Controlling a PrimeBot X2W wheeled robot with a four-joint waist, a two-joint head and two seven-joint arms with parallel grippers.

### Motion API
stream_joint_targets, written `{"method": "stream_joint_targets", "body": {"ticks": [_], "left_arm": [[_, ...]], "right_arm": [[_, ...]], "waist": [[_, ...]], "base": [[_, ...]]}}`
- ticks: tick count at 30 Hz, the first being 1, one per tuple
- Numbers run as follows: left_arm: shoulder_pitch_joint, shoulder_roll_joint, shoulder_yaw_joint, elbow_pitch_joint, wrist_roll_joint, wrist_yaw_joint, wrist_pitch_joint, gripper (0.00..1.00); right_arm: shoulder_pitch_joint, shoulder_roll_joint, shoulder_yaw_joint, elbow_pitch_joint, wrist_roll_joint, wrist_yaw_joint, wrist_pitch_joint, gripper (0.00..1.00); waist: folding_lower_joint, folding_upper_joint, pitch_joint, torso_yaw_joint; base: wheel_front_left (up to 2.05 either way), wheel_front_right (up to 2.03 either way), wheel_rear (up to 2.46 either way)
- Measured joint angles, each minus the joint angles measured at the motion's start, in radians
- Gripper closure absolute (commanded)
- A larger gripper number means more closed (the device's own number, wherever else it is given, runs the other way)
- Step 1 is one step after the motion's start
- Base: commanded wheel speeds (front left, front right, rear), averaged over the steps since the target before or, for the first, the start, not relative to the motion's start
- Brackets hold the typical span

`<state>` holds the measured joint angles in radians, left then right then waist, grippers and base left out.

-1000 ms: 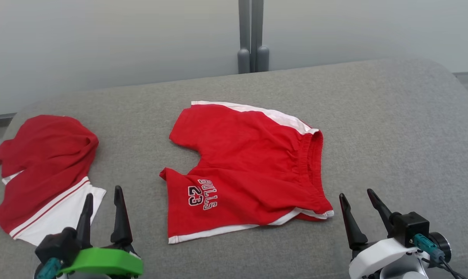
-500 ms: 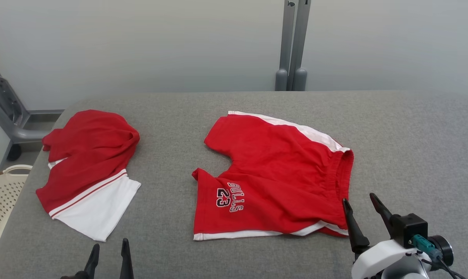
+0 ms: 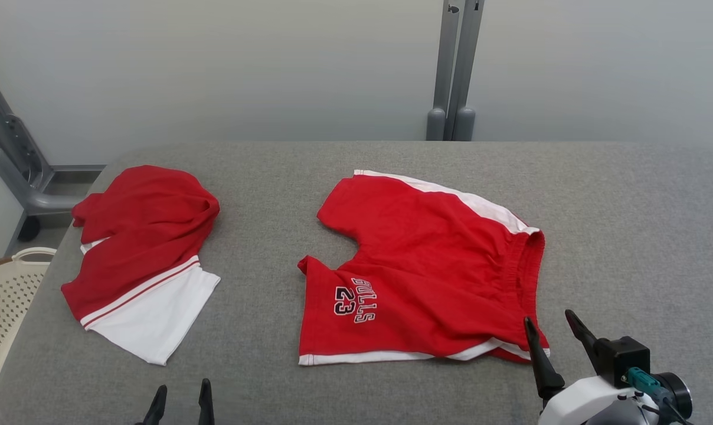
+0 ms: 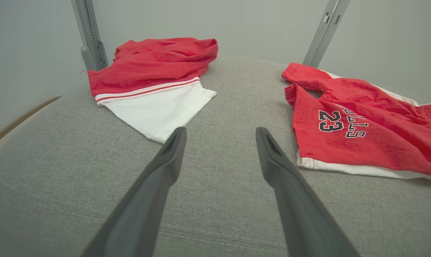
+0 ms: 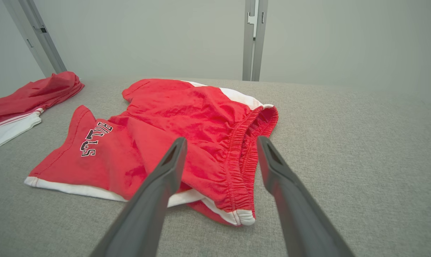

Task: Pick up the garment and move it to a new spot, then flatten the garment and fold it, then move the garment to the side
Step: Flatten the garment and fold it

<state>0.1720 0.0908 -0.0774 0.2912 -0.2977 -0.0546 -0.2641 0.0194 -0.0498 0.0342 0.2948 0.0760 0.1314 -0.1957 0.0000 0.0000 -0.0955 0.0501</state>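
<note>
The garment, a pair of red shorts (image 3: 427, 271) with white trim and "BULLS 23" on one leg, lies spread on the grey padded table (image 3: 628, 224). In the left wrist view the shorts (image 4: 361, 135) lie to the right. In the right wrist view the shorts (image 5: 187, 125) lie straight ahead, their waistband between the fingers' line. My right gripper (image 3: 548, 317) (image 5: 221, 140) stands open just at the waistband's near corner, holding nothing. My left gripper (image 3: 182, 386) (image 4: 221, 131) is open over bare table at the front left.
A second red and white garment (image 3: 138, 260) (image 4: 155, 78) (image 5: 26, 96) lies bunched and folded at the table's left end. A cream basket (image 3: 2, 295) stands beyond the left edge. A grey post (image 3: 454, 71) rises behind the table, and a metal frame (image 3: 8, 159) stands at the far left.
The head camera has moved, shifting the whole picture right and down. The left gripper now shows lower, just its fingertips. Both garments lie as before and both grippers stay open.
</note>
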Motion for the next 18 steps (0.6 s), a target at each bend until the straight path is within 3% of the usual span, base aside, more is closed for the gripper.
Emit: {"method": "stream_joint_targets", "body": {"ticks": [4,9,18], "left_arm": [[-0.026,0.001,-0.028,0.033,-0.007,-0.025,0.016,0.00],[-0.106,0.001,-0.108,0.078,-0.008,-0.051,0.119,0.00],[-0.260,-0.014,-0.244,0.203,-0.020,-0.069,0.275,0.00]], "right_arm": [[-0.005,0.000,-0.002,-0.002,-0.005,0.000,0.012,0.00],[-0.022,-0.002,-0.006,0.011,-0.053,0.000,0.114,0.00],[-0.094,-0.089,0.043,0.055,-0.052,0.000,0.275,0.00]], "waist": [[0.0000,0.0000,0.005,-0.003],[0.0000,0.0000,0.017,-0.001],[0.0000,0.0000,0.061,-0.006]], "base": [[0.00,0.00,0.00],[0.00,0.00,0.00],[0.00,0.00,0.00]]}}
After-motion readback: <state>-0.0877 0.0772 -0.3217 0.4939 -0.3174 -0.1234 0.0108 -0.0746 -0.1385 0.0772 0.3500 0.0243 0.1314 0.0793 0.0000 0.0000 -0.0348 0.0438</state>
